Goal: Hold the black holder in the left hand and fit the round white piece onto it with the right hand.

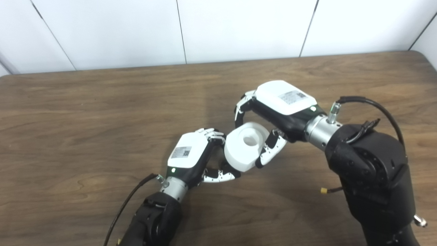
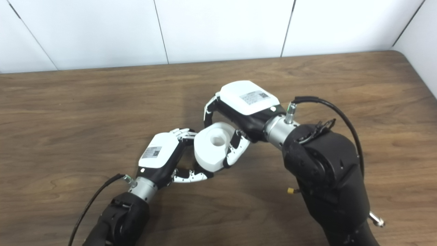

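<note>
The round white piece, a thick ring with a centre hole, hangs tilted just above the table's middle. My right hand is shut on it, fingers curled over its far edge and thumb on its near right side. My left hand sits directly to its left, with fingers closed at the ring's left rim and thumb stretched under it. Only a dark sliver of the black holder shows between those fingers and the ring. The rest is hidden, and the ring presses against it.
The brown wooden table runs to a white panelled wall at the back. Its rounded far right corner is in view. A black cable loops above my right forearm, and another trails from my left wrist.
</note>
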`<action>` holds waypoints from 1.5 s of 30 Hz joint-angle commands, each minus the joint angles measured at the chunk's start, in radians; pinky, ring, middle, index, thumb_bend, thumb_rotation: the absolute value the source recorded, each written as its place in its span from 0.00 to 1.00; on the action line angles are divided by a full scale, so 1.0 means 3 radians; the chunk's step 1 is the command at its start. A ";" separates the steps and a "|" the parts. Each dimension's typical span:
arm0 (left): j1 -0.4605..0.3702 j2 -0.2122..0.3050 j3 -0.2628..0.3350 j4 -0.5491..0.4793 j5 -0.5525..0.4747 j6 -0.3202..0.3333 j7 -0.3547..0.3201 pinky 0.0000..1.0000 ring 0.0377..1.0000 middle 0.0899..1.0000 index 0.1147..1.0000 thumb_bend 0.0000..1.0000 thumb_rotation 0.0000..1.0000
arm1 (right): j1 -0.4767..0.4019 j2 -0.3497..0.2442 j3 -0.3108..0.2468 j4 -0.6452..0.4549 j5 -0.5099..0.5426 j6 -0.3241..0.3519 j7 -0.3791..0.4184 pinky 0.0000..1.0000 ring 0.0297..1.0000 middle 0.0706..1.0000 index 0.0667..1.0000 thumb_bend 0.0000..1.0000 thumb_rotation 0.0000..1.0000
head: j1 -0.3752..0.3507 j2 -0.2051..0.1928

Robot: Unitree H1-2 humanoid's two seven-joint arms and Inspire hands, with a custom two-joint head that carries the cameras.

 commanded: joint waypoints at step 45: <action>0.0109 0.0042 -0.0009 0.0147 0.0086 0.0262 -0.0264 0.87 0.85 0.74 0.42 0.52 0.05 | 0.0075 0.0165 -0.0029 0.0227 -0.0179 -0.0487 -0.0479 0.74 0.86 0.74 0.45 0.53 0.14 | -0.0019 0.0007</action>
